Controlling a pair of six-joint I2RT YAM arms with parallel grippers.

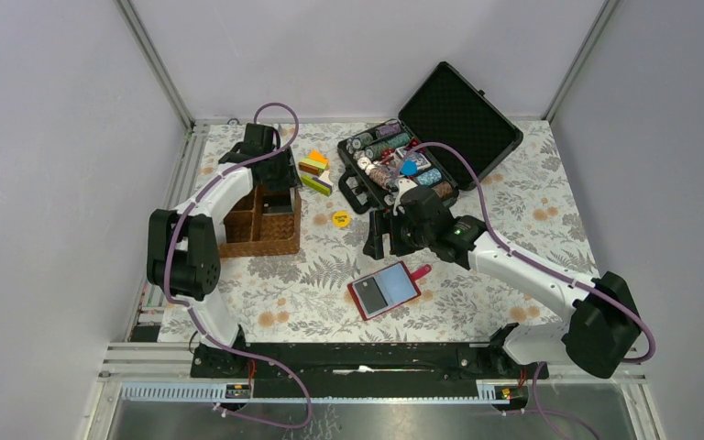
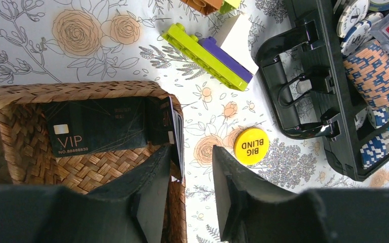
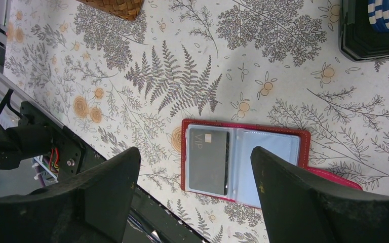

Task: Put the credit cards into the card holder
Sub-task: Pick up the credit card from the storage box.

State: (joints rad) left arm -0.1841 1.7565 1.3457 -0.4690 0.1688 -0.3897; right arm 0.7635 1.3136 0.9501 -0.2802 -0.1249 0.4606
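Observation:
The red card holder (image 1: 383, 289) lies open on the table. In the right wrist view it (image 3: 304, 139) shows a dark VIP card (image 3: 208, 159) in its left clear pocket, and its right pocket shows only light blue. My right gripper (image 3: 195, 157) hangs above it, wide open and empty; it also shows in the top view (image 1: 380, 236). My left gripper (image 2: 192, 162) is open at the wicker basket's (image 2: 25, 152) right wall, one finger inside and one outside. A dark VIP card (image 2: 96, 132) lies in the basket. Thin dark cards (image 2: 178, 131) stand on edge against that wall, between the fingers.
A black hard case (image 1: 422, 151) with poker chips stands open at the back right. A yellow BIG BLIND chip (image 2: 251, 146) lies right of the basket. Green and purple bricks (image 2: 207, 55) lie behind it, with a white flat piece (image 2: 238, 38) beside them.

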